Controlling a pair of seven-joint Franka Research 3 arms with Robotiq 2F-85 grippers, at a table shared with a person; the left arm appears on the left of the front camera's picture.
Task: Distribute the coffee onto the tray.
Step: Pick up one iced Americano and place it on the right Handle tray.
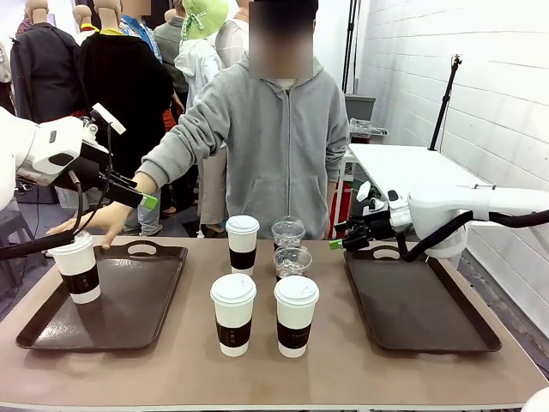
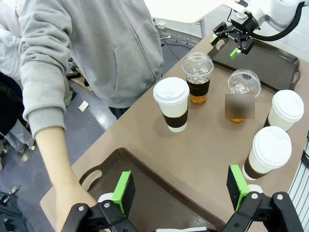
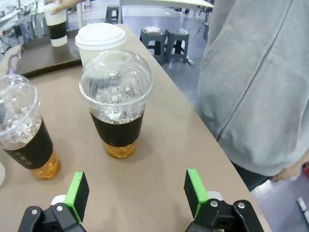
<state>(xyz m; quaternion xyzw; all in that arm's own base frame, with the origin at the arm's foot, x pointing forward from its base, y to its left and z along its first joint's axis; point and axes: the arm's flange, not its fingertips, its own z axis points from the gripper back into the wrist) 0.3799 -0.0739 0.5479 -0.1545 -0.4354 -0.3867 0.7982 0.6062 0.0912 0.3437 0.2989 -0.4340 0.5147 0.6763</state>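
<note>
One white lidded coffee cup (image 1: 77,268) with a dark sleeve stands on the left tray (image 1: 129,318), with the person's hand (image 1: 93,225) at its lid. Three more white cups (image 1: 243,245) (image 1: 233,313) (image 1: 296,315) and two clear dome-lidded cups (image 1: 288,232) (image 1: 292,262) stand on the table between the trays. My left gripper (image 2: 181,191) hangs open above the left tray (image 2: 159,193), holding nothing. My right gripper (image 3: 136,191) is open just short of a dome-lidded cup (image 3: 116,104), and beside it stands the other one (image 3: 24,128).
The right tray (image 1: 420,300) lies bare under my right arm. The person in a grey hoodie (image 1: 279,137) stands at the far edge, one arm stretched over the left tray. The table's front edge is close to the two nearest cups.
</note>
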